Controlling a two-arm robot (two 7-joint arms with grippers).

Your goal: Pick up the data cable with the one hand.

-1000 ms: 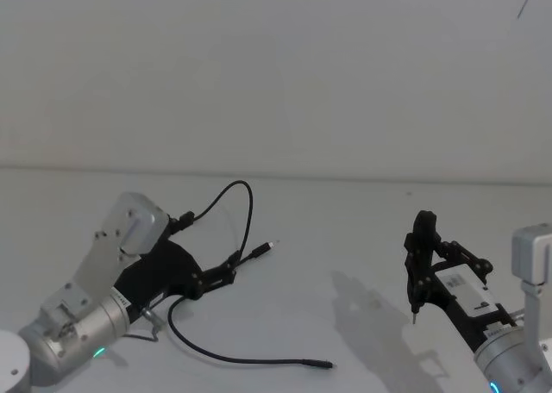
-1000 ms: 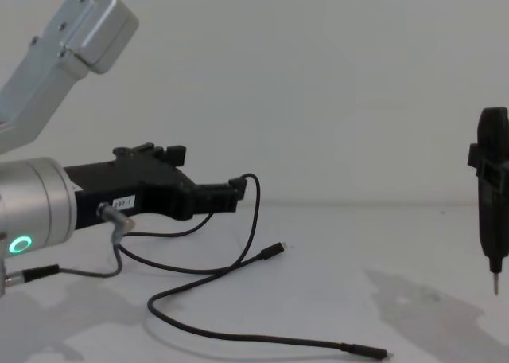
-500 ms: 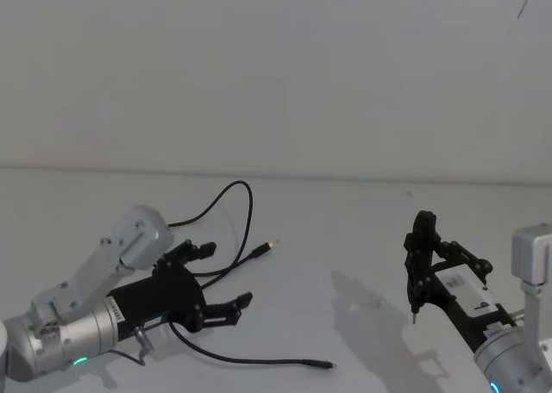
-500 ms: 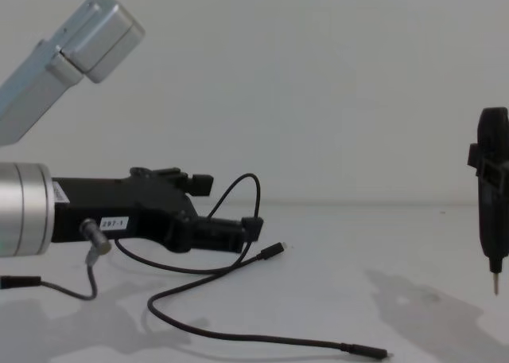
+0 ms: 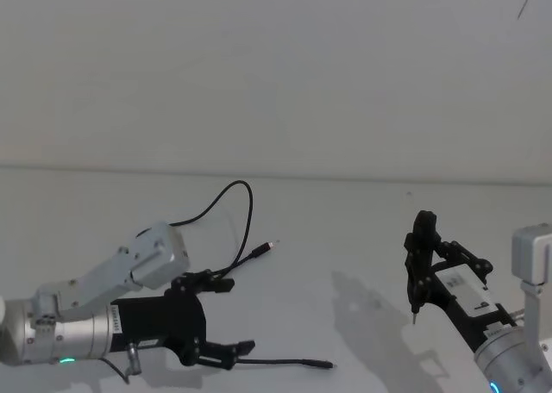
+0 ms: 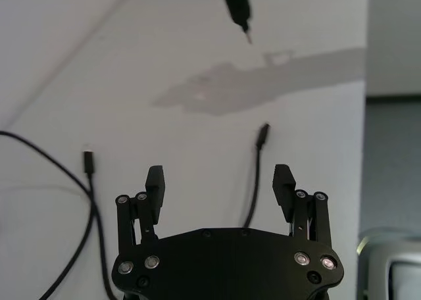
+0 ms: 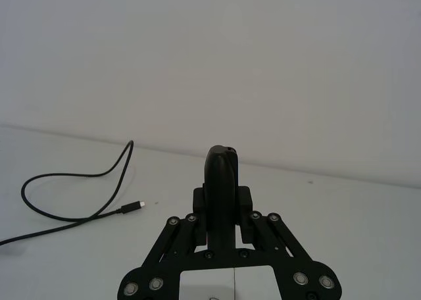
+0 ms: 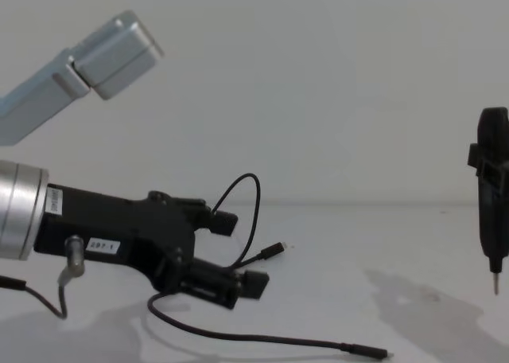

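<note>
Now: left end effector spread over the cable

Across the pale surface [image 5: 345, 229] I see everything laid out. At its near left, the left end effector [image 5: 235, 317] reaches low toward the centre, fingers spread wide and gripping nothing. At the near right, the right end effector [image 5: 424, 268] sits well apart from it, clenched on a slim black tool [image 8: 493, 180] whose metal tip points down, clear of the surface. The data cable [image 5: 249, 205] lies between them on the surface, one loop arching up behind the left fingers. In the left wrist view a strand [image 6: 253, 195] runs between the two fingers; I cannot tell whether it touches them. Its near plug [image 8: 366, 351] lies just ahead of them.
</note>
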